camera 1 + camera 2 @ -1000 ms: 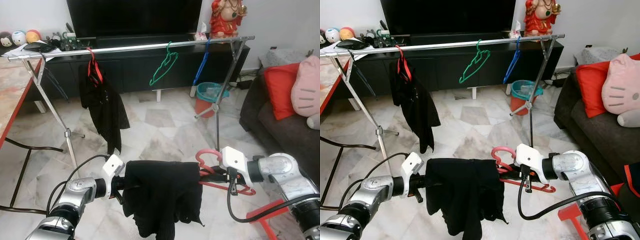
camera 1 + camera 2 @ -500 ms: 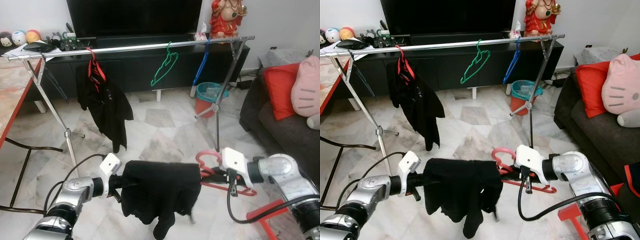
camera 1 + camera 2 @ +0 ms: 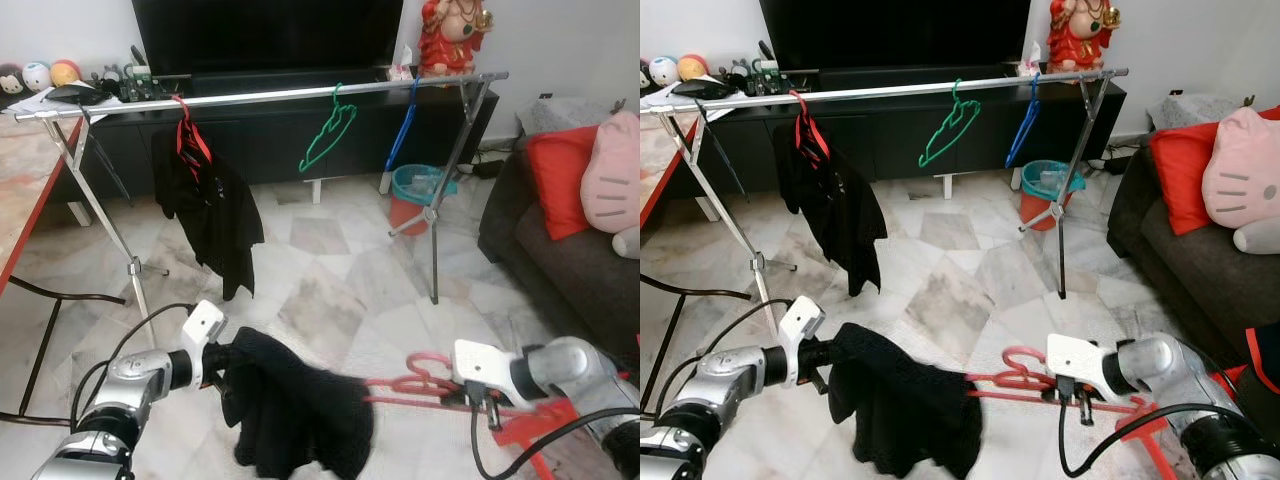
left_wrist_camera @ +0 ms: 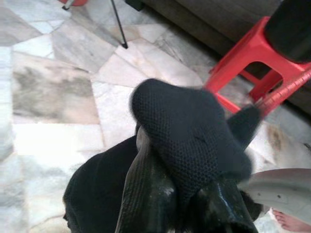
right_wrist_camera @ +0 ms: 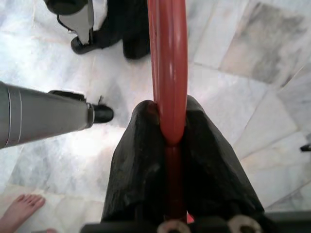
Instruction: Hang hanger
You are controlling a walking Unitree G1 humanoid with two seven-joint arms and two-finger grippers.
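Observation:
A pink-red hanger (image 3: 415,385) lies level at knee height, and a black garment (image 3: 295,410) droops from its left end. My right gripper (image 3: 478,396) is shut on the hanger's bar (image 5: 167,63), with its fingers (image 5: 209,160) clamped on either side. On the garment's left edge my left gripper (image 3: 218,358) is shut, with the black fabric (image 4: 189,131) bunched over its fingers (image 4: 150,194). Further off stands the silver clothes rack rail (image 3: 270,95), well above and beyond both grippers.
The rail holds a red hanger with a black garment (image 3: 210,215), a green hanger (image 3: 328,128) and a blue hanger (image 3: 403,125). A teal bin (image 3: 420,190) stands behind it. At right are a dark sofa (image 3: 540,250) and a red stool (image 4: 252,63). A person's bare foot (image 5: 19,211) is nearby.
My right arm has dropped lower with the hanger. The garment has slid left and sags toward the floor, baring more of the hanger's bar and hook.

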